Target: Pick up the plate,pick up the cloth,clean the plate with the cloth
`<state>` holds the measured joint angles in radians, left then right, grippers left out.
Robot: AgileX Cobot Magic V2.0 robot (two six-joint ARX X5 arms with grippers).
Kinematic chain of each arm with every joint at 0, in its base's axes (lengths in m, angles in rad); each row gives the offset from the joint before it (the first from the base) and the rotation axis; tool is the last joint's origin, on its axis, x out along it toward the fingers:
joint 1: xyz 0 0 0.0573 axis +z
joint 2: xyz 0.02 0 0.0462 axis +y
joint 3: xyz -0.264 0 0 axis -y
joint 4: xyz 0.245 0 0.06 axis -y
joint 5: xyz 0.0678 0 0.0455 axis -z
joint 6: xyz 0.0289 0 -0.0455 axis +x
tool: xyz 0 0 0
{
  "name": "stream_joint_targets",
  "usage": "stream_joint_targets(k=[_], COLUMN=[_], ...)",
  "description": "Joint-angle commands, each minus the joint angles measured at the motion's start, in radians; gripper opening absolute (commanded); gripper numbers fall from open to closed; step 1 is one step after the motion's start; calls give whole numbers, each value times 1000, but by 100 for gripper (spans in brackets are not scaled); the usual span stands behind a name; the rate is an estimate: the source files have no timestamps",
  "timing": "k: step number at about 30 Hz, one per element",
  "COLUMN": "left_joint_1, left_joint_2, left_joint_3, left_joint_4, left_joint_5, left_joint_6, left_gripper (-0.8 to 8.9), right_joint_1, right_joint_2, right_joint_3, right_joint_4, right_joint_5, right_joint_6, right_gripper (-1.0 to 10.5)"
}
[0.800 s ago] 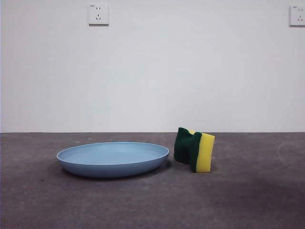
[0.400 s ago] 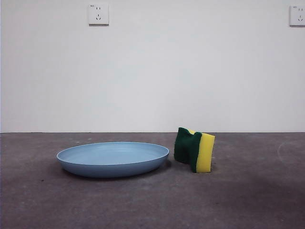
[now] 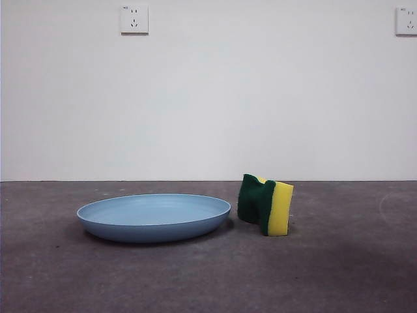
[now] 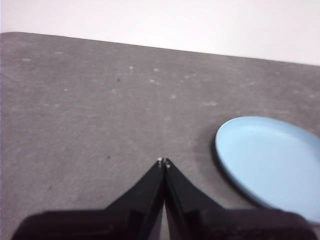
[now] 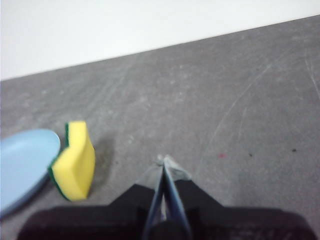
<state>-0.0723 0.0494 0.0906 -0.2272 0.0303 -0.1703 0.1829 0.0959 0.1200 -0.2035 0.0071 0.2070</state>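
Note:
The light-blue plate point(image 3: 154, 217) rests flat on the dark table, left of centre in the front view. Just to its right, the cloth point(image 3: 266, 204), a yellow sponge with a green scouring layer, stands on its edge. Neither arm shows in the front view. My left gripper point(image 4: 164, 162) is shut with nothing in it, above bare table, with the plate point(image 4: 272, 162) off to one side of it. My right gripper point(image 5: 163, 161) is also shut and holds nothing; the cloth point(image 5: 75, 162) and a piece of the plate point(image 5: 22, 165) lie apart from it.
A white wall point(image 3: 208, 98) with two sockets point(image 3: 134, 19) rises behind the table's far edge. Bare grey tabletop point(image 3: 345, 267) stretches in front of and to the right of the sponge.

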Motion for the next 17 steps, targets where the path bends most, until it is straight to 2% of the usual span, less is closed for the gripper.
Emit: stream_joint_targets(k=[1, 6, 11, 17], left_joint_1=[2, 2, 2, 2], left_joint_2=[57, 209, 414, 661], left_joint_3=[64, 185, 338, 513], left_joint_4=[-11, -14, -23, -87], left_joint_5=[4, 10, 74, 175], left_joint_6=[-44, -43, -35, 4], left_gripper=[-6, -6, -6, -5], right_joint_1=[1, 2, 1, 2], right_joint_2=[85, 254, 452, 667], right_joint_3=[69, 205, 381, 573], right_joint_4=[6, -24, -94, -205], right_joint_5=[-1, -8, -15, -126], right_joint_6=[32, 31, 19, -78], right_gripper=[-11, -10, -8, 1])
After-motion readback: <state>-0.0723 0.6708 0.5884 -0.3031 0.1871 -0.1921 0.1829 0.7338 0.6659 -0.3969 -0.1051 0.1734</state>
